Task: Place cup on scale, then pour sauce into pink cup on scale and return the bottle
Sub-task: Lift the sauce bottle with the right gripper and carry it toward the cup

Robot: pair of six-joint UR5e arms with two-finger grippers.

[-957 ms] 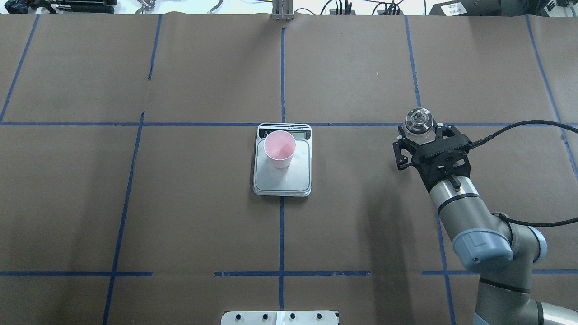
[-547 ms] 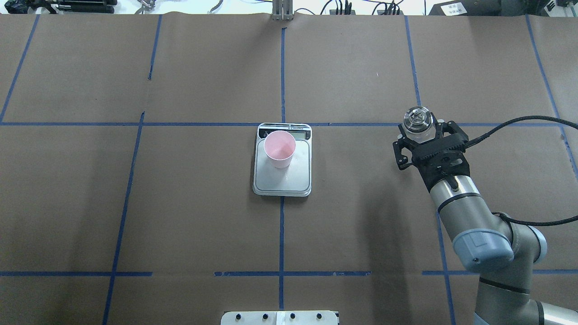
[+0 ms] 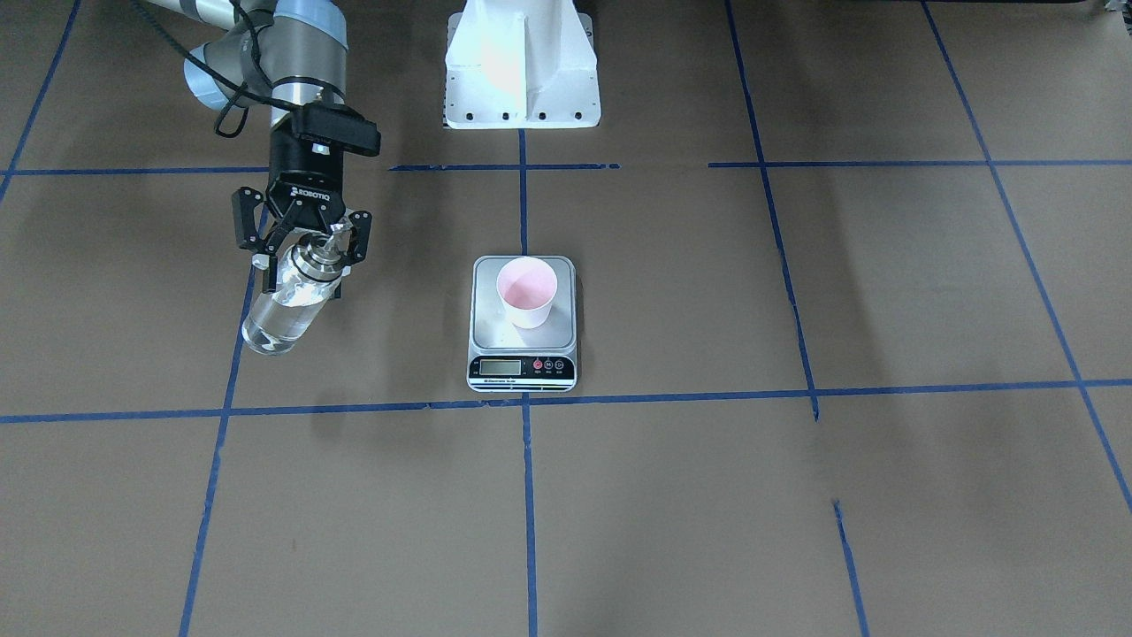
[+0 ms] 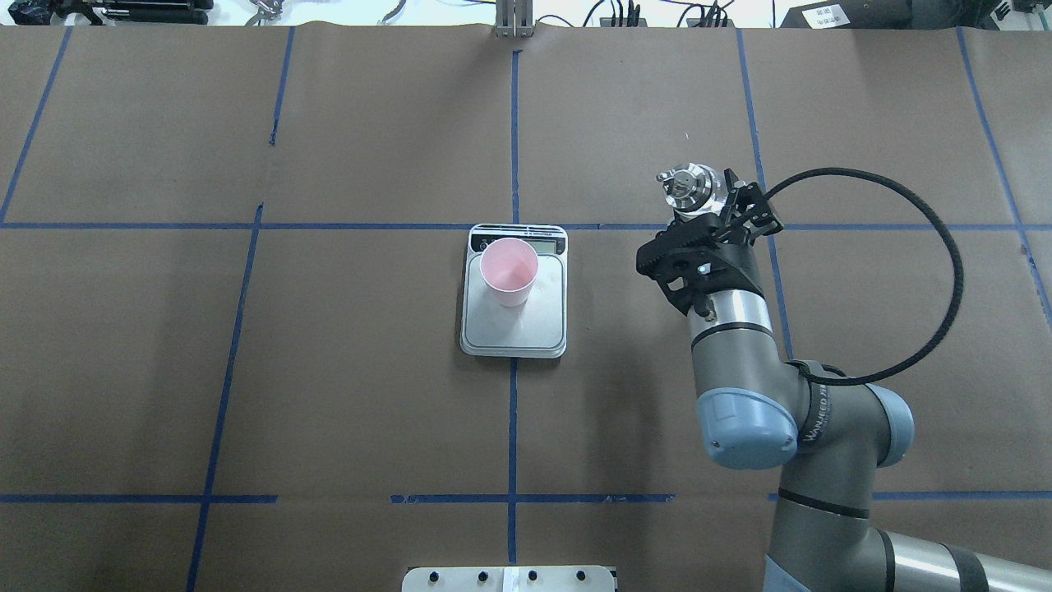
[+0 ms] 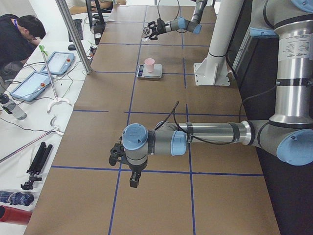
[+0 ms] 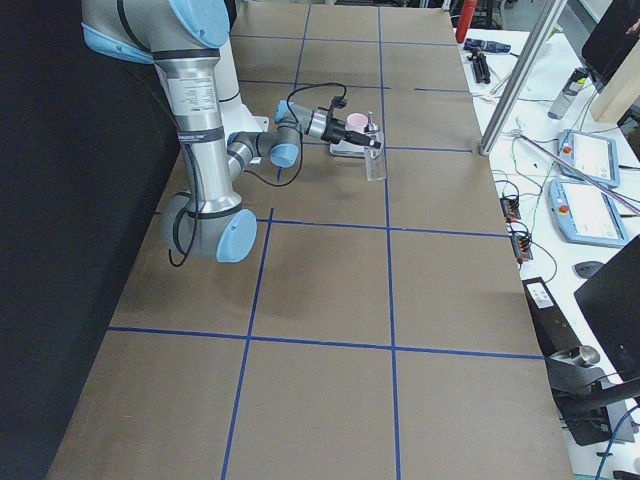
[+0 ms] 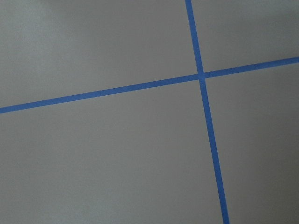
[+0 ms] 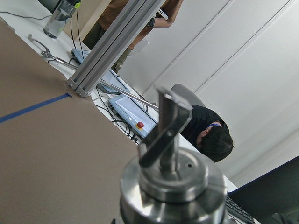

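Note:
The pale pink cup (image 4: 509, 271) (image 3: 527, 292) stands upright on the back half of the silver scale (image 4: 514, 333) (image 3: 522, 367) at the table's middle. My right gripper (image 4: 700, 210) (image 3: 305, 259) is shut on the neck of the clear glass bottle (image 3: 281, 310) (image 6: 375, 155), its top leaning toward the scale, to the right of the scale as the overhead view shows it. Its silver pourer cap (image 4: 687, 184) (image 8: 170, 182) fills the right wrist view, spout up. My left gripper (image 5: 117, 155) hovers low over bare table far from the scale; it is open.
Blue tape lines (image 7: 201, 74) grid the brown table. The white robot pedestal (image 3: 522, 62) stands behind the scale. A person (image 5: 19, 34) sits at a side bench with tablets (image 5: 58, 61) past an aluminium post (image 5: 73, 34).
My right arm has swung left toward the scale with the bottle, and the wrist has turned. The cup and scale have not moved.

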